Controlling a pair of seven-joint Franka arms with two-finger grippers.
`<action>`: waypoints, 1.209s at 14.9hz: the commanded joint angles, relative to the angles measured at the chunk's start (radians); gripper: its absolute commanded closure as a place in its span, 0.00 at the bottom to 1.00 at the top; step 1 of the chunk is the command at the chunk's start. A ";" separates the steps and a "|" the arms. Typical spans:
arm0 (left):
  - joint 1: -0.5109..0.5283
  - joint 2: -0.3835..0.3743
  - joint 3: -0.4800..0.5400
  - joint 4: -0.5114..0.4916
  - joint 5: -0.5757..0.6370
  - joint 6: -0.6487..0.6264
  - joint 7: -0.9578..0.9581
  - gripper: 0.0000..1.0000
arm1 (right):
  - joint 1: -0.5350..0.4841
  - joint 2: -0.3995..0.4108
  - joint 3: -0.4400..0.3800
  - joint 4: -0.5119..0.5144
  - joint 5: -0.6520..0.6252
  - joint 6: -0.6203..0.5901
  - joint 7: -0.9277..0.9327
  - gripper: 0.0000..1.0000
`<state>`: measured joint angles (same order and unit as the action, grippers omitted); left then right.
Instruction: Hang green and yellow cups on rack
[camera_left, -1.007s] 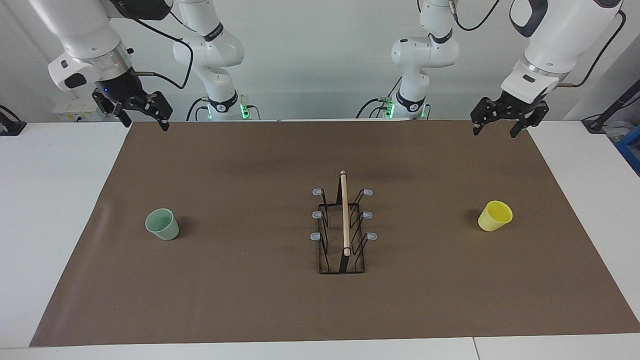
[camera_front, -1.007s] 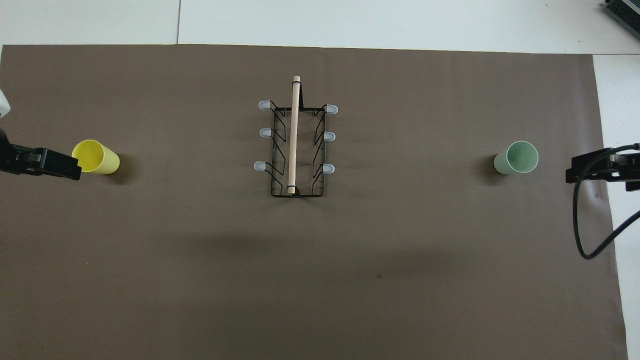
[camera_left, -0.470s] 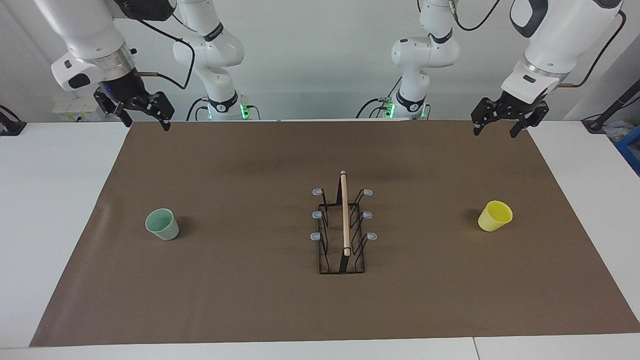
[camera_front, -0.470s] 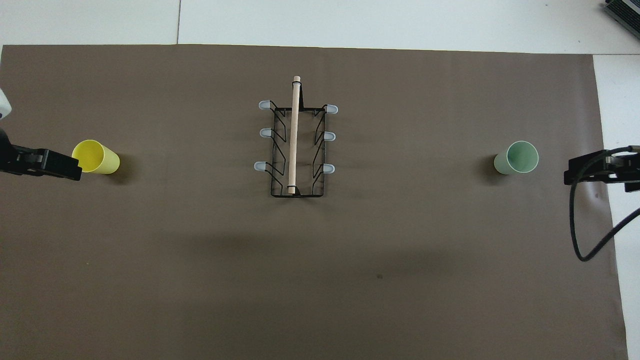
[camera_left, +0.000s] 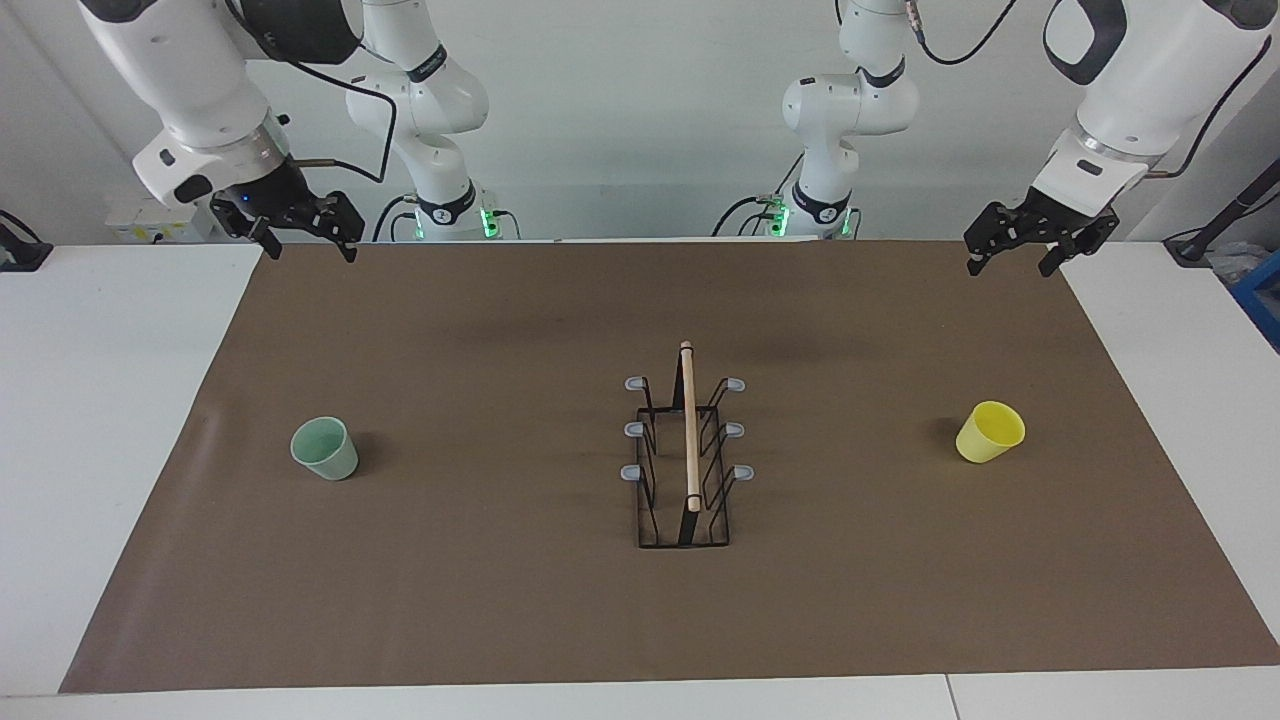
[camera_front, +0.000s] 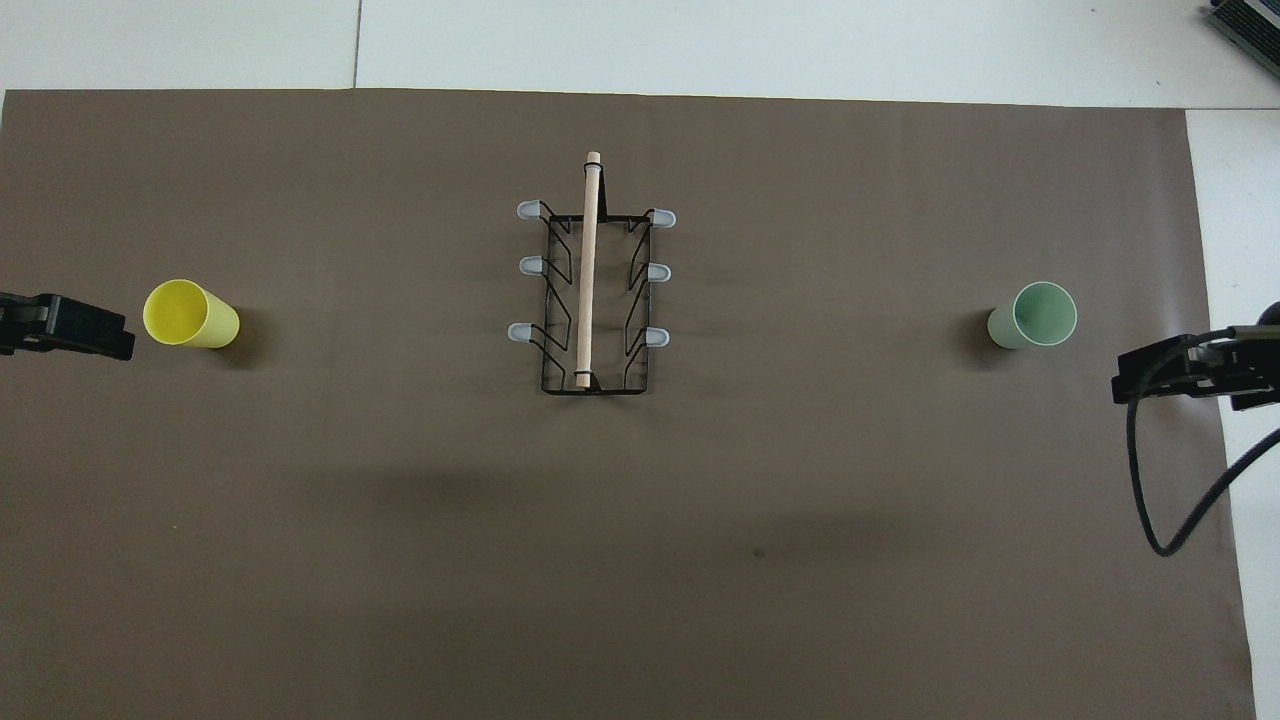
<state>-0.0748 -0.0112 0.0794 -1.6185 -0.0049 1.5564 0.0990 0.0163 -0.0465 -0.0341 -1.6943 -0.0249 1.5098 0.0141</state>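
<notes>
Cups not yet picked up; rack pegs bare.
Right hand (camera_left: 305, 234), fingers apart and empty, has drifted inward over the mat edge; green cup (camera_left: 324, 448) upright toward its end; rack (camera_left: 686, 455) mid-table; yellow cup (camera_left: 989, 432) upright toward the left arm's end; left hand (camera_left: 1035, 250), apart, has edged outward. Cups look light, stiff, slick: pinch across the rim wall.

A white tabletop (camera_left: 110, 420) carries a broad brown rectangular paper mat (camera_left: 500, 600); a plain pale wall (camera_left: 640, 100) rises at its edge.
</notes>
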 joint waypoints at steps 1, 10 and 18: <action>-0.019 0.048 0.048 0.008 -0.003 0.057 -0.034 0.00 | -0.001 0.115 0.008 0.011 -0.023 0.088 -0.087 0.00; 0.000 0.273 0.173 0.103 -0.074 0.138 -0.064 0.00 | 0.066 0.438 0.085 0.118 -0.413 0.395 -0.492 0.00; 0.010 0.540 0.338 0.274 -0.317 0.197 -0.315 0.00 | 0.134 0.445 0.085 -0.106 -0.825 0.515 -0.927 0.00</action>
<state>-0.0691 0.4310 0.3886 -1.4652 -0.2908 1.7908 -0.1298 0.1654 0.4289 0.0490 -1.7339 -0.7878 1.9785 -0.7756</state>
